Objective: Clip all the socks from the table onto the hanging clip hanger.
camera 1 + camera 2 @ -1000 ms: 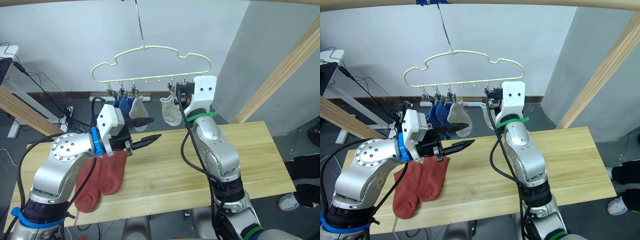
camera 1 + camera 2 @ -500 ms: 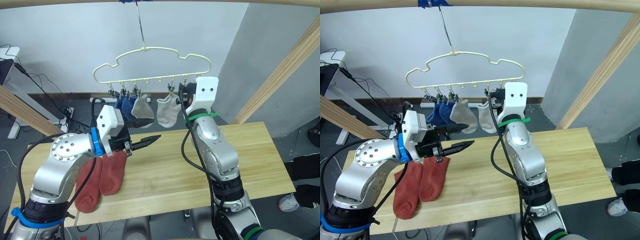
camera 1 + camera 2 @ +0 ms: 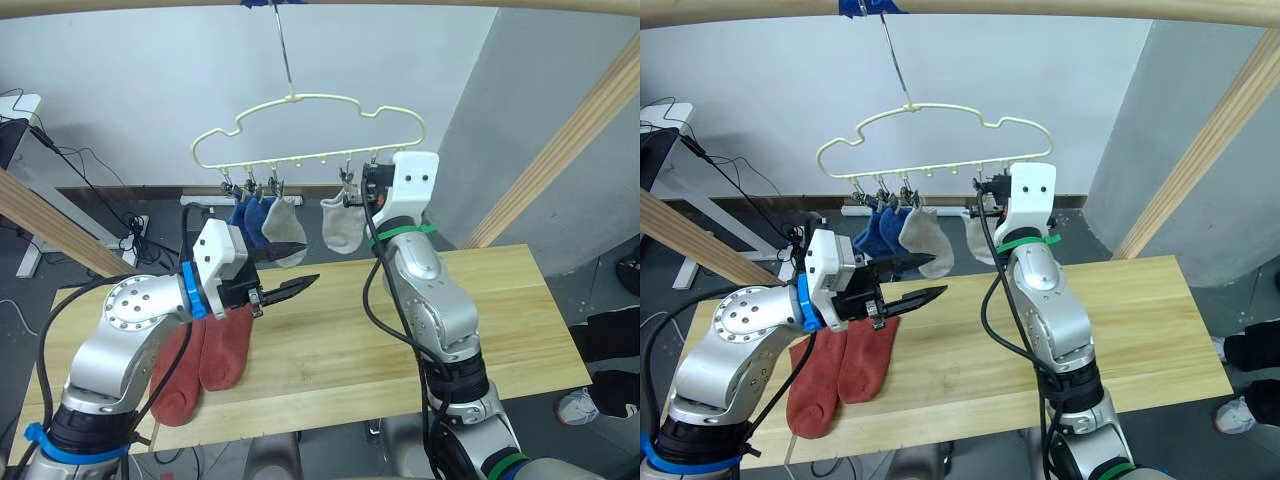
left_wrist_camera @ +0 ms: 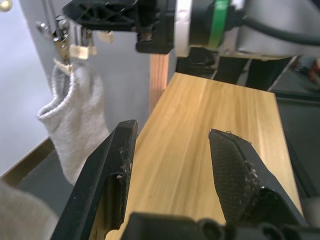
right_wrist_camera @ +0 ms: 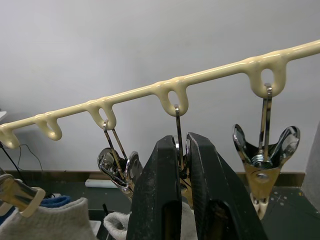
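Clip hanger (image 3: 300,130): two blue, two grey socks (image 3: 343,225) clipped.
Right claw (image 5: 182,150): pinched on a clip (image 5: 179,150).
Left claw (image 3: 290,268): apart, empty.
Desk (image 3: 500,300): red socks (image 3: 205,350) below left claw.
Change: hanger swung; grey sock shifted.

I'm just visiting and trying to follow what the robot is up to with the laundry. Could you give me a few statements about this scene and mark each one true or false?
1. Two red socks lie side by side on the table. True.
2. The left gripper is holding a sock. False: its fingers are open and hold nothing.
3. The right gripper is pinched shut on a clip of the hanger. True.
4. All six socks already hang from the hanger. False: blue socks and grey socks hang there, but the red pair is on the table.
5. The hanger is bright green. False: it is pale yellow.
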Robot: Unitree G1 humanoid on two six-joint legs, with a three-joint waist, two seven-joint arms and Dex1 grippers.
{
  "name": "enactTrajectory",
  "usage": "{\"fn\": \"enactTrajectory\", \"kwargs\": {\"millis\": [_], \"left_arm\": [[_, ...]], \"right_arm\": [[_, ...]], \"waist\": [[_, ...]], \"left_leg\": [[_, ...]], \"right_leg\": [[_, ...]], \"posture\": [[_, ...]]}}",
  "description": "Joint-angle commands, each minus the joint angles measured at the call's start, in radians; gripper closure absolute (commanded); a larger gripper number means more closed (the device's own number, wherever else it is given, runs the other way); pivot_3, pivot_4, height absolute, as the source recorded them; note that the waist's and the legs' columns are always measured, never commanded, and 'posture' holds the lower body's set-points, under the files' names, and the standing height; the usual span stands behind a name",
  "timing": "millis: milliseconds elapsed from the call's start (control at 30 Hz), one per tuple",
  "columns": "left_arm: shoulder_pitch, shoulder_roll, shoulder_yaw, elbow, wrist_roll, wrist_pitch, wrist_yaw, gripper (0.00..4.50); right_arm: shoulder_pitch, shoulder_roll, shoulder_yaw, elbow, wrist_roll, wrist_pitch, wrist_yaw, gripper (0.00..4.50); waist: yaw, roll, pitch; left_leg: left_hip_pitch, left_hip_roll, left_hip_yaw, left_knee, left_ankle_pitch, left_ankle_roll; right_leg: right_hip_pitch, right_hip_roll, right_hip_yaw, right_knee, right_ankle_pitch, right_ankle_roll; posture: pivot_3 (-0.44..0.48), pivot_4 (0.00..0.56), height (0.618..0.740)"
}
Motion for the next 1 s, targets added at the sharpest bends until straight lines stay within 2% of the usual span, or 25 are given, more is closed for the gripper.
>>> {"fn": "enactTrajectory", "kwargs": {"millis": [33,100,133,200,300,367,400,500,667,767,1000], "left_arm": [[0.049,-0.022,0.011,-0.063,0.006,0.032,0.068,2.01],[0.109,-0.053,0.025,-0.073,0.022,0.042,0.129,2.01],[0.149,-0.098,0.047,-0.076,0.038,0.057,0.211,1.84],[0.234,-0.172,0.081,-0.084,0.041,0.112,0.334,1.44],[0.356,-0.299,0.120,-0.074,0.152,0.082,0.536,0.67],[0.401,-0.358,0.129,-0.051,0.193,0.091,0.616,0.26],[0.416,-0.374,0.121,-0.032,0.187,0.105,0.614,0.04],[0.419,-0.398,0.110,0.003,0.190,0.124,0.627,0.04],[0.274,-0.457,0.191,0.195,0.163,0.170,0.717,0.04],[0.221,-0.457,0.205,0.276,0.195,0.171,0.752,0.04],[0.269,-0.427,0.114,0.242,0.259,0.203,0.730,0.04]], "right_arm": [[-0.032,0.081,-0.004,-0.054,0.011,-0.022,-0.010,4.48],[-0.033,0.079,-0.004,-0.052,0.012,-0.024,-0.008,4.48],[-0.034,0.079,-0.005,-0.050,0.013,-0.024,-0.006,4.50],[-0.035,0.076,-0.005,-0.046,0.014,-0.024,-0.004,4.50],[-0.037,0.072,-0.007,-0.046,0.016,-0.016,0.002,4.50],[-0.035,0.069,-0.008,-0.047,0.019,-0.010,0.006,4.50],[-0.035,0.068,-0.007,-0.048,0.021,-0.005,0.010,4.50],[-0.034,0.065,-0.006,-0.051,0.025,0.005,0.016,4.50],[-0.026,0.064,0.002,-0.057,0.030,0.026,0.031,4.50],[-0.024,0.061,0.005,-0.061,0.033,0.044,0.035,4.50],[-0.020,0.062,0.004,-0.074,0.031,0.062,0.039,4.50]], "waist": [[-0.001,0.000,0.000],[-0.001,0.000,-0.001],[-0.002,0.000,-0.001],[-0.003,0.000,-0.002],[-0.001,0.000,-0.003],[0.001,-0.001,-0.003],[0.002,-0.001,-0.003],[0.005,-0.001,-0.003],[0.004,-0.002,-0.004],[-0.001,-0.002,-0.004],[-0.001,-0.002,-0.004]], "left_leg": [[0.000,0.000,0.000,0.000,0.000,0.000],[0.000,0.000,0.000,0.000,0.000,0.000],[0.000,0.000,0.000,0.000,0.000,0.000],[0.000,0.000,0.001,0.000,0.000,0.000],[0.000,0.001,-0.001,0.000,0.000,0.000],[0.000,0.000,0.000,0.000,0.000,0.000],[0.000,0.000,0.000,0.000,0.000,0.000],[0.000,0.000,-0.001,0.001,0.000,0.001],[0.001,0.000,-0.001,0.002,0.003,0.005],[0.001,0.000,0.000,0.001,0.004,0.006],[0.001,0.000,0.000,0.000,0.003,0.006]], "right_leg": [[0.000,0.000,0.000,0.000,0.000,0.000],[0.000,0.000,0.000,0.000,0.000,0.000],[0.000,0.000,0.000,0.000,0.000,0.000],[0.000,0.000,0.001,0.000,0.000,0.000],[0.000,0.000,0.000,0.000,0.000,0.000],[0.000,-0.001,0.000,0.000,0.000,0.000],[0.000,0.000,0.000,0.000,0.000,0.000],[0.001,0.000,0.000,0.000,0.000,0.000],[0.001,0.001,0.000,0.000,0.003,0.001],[0.001,0.001,0.001,0.000,0.004,0.001],[0.001,0.001,0.001,-0.001,0.005,0.000]], "posture": [[-0.117,0.233,0.740],[-0.117,0.233,0.740],[-0.115,0.235,0.740],[-0.115,0.235,0.740],[-0.111,0.243,0.740],[-0.106,0.250,0.740],[-0.107,0.254,0.740],[-0.104,0.255,0.740],[-0.107,0.260,0.740],[-0.122,0.264,0.740],[-0.128,0.265,0.740]]}}
